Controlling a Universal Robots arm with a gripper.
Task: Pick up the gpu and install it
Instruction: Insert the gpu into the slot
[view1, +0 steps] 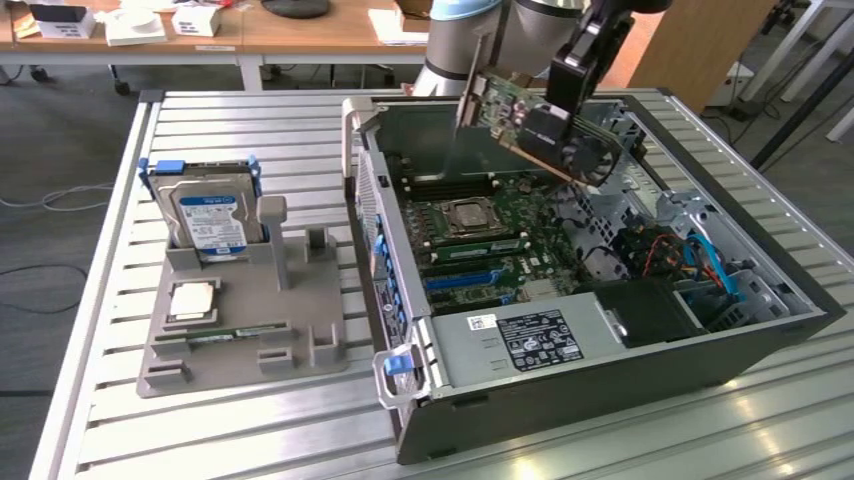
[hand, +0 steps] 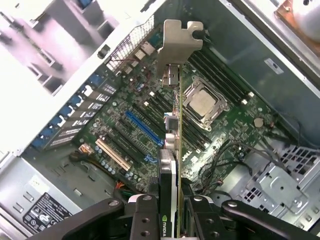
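End effector (view1: 571, 88) clamped on the gpu (view1: 527, 115) — a thin flat circuit card with a black cooler and a pale metal bracket strip at one end.
Card hangs tilted in the air, apart from the green motherboard (view1: 494, 235) below it, inside the open dark metal tower case (view1: 601, 380) lying on the slatted metal tabletop (view1: 240, 430) — bracket end farthest from the black fingers (hand: 145, 215).

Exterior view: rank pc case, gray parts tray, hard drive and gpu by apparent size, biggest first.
1. pc case
2. gray parts tray
3. gpu and hard drive, not ranked: they look alike, and the gpu hangs in the air above the case, so its nearness to the camera is unsure.
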